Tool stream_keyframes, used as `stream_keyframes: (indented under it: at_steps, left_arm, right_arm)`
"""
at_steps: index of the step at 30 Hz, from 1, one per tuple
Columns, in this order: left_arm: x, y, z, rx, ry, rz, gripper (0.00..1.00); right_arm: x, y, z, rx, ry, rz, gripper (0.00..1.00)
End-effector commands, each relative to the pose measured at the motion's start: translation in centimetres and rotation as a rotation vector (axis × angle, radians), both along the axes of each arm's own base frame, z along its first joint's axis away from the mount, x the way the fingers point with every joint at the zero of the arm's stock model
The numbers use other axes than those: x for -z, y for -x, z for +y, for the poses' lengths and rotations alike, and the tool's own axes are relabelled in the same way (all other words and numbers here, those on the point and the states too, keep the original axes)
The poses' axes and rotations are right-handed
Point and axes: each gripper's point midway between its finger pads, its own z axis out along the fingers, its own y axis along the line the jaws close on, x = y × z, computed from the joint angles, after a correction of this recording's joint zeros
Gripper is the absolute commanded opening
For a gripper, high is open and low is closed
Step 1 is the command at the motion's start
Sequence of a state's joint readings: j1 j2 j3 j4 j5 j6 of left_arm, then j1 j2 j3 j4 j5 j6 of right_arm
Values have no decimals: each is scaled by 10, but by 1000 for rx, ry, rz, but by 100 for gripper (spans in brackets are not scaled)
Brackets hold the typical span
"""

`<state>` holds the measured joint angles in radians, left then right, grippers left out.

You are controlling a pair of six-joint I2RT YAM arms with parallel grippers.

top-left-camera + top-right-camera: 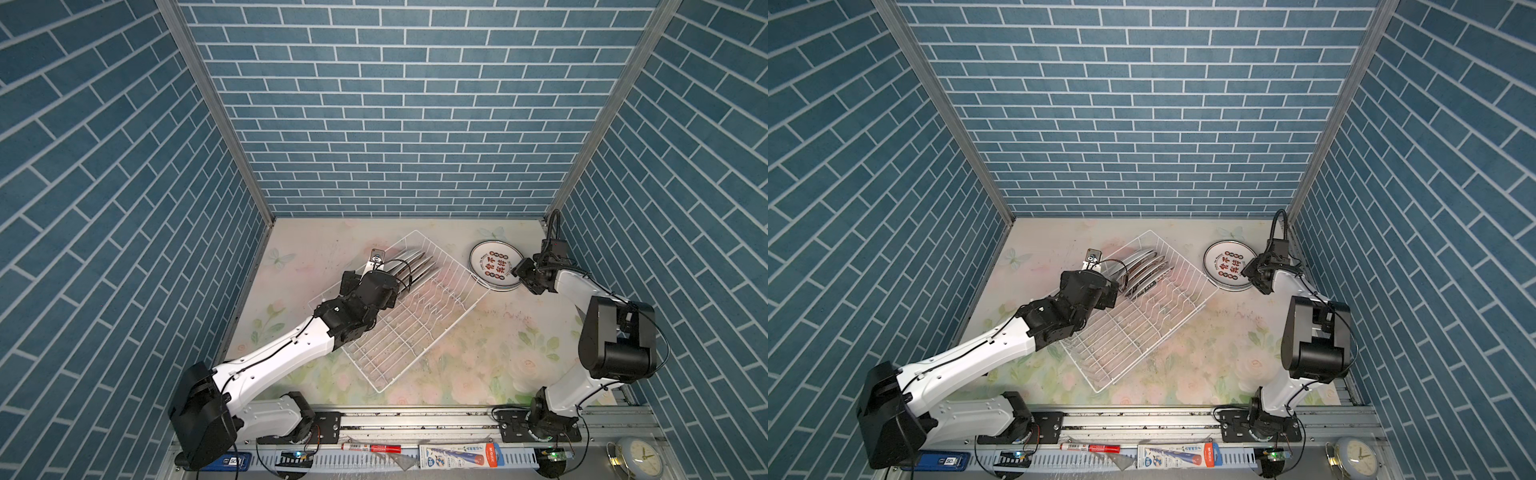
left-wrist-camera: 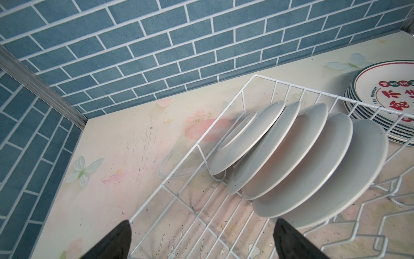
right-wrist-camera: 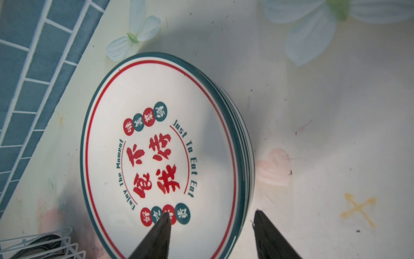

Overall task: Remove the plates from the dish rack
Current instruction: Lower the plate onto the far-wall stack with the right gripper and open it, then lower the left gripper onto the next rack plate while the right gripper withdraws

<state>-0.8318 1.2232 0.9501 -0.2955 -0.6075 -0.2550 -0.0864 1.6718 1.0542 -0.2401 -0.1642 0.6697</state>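
Note:
The white wire dish rack (image 1: 399, 340) (image 1: 1125, 340) lies diagonally mid-table. Several white-backed plates (image 1: 411, 266) (image 1: 1144, 270) (image 2: 291, 161) stand on edge in its far end. My left gripper (image 2: 202, 222) hangs open over the rack floor (image 2: 201, 224), just short of the nearest standing plate, holding nothing. At the back right, a stack of green-rimmed plates (image 1: 494, 264) (image 1: 1227, 264) (image 3: 156, 157) with red Chinese characters lies flat on the table. My right gripper (image 3: 211, 213) (image 1: 519, 270) is open astride the stack's rim. One finger is above the top plate's face, the other outside the rim.
Blue brick walls close in the left, back and right. The right arm's elbow (image 1: 615, 340) stands near the right wall. A marker (image 1: 370, 448), a pen package (image 1: 457, 455) and a clock (image 1: 636, 457) lie along the front rail.

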Motion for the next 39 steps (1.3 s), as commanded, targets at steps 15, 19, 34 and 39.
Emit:
stream_keyframes:
  at_steps: [15,19,34,39]
  left_arm:
    - [20,11,-56,198,-151,72,99]
    - [21,20,-78,226,-226,48,99]
    - [48,16,-148,278,-418,64,88]
    - [50,5,-154,269,-458,57,78]
  right_arm:
    - [-37,51,2,-41,56,-91,99]
    - [-38,67,7,-59,47,-110,99]
    - [-40,93,16,-99,23,-141,99]
    - [-40,93,17,-102,18,-144,99]
